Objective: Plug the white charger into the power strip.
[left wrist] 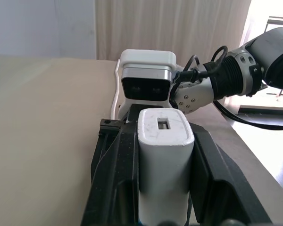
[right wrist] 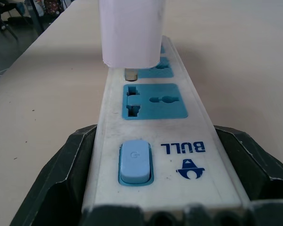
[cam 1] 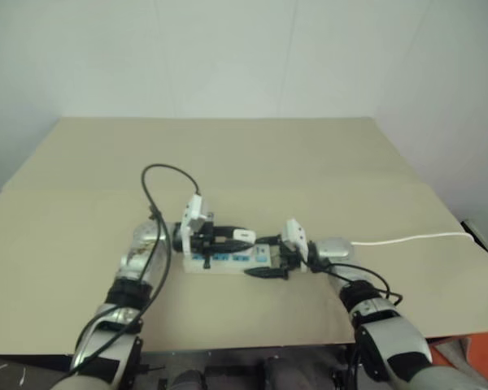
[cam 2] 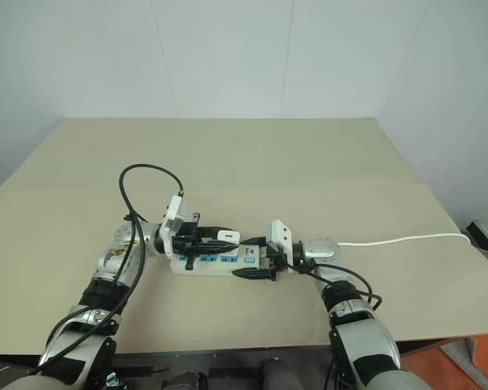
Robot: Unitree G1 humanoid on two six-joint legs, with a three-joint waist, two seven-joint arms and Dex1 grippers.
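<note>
The white charger [left wrist: 164, 160] is clamped between the two black fingers [left wrist: 115, 179] of my left gripper [cam 1: 234, 236], which is shut on it and points right. The charger [right wrist: 130, 30] hangs upright just over the power strip [right wrist: 153, 146], and a metal prong shows at the mouth of a blue socket. The strip [cam 1: 228, 260] lies flat on the table, a long white bar with blue sockets. My right gripper [cam 2: 242, 258] points left, its fingers [right wrist: 61, 179] pressed against both long sides of the strip's switch end.
The strip's thin white cord [cam 1: 415, 238] runs right to the table's edge. A black cable loop [cam 1: 159, 183] arches over my left forearm. The tan table [cam 1: 268, 162] stretches back to a white wall.
</note>
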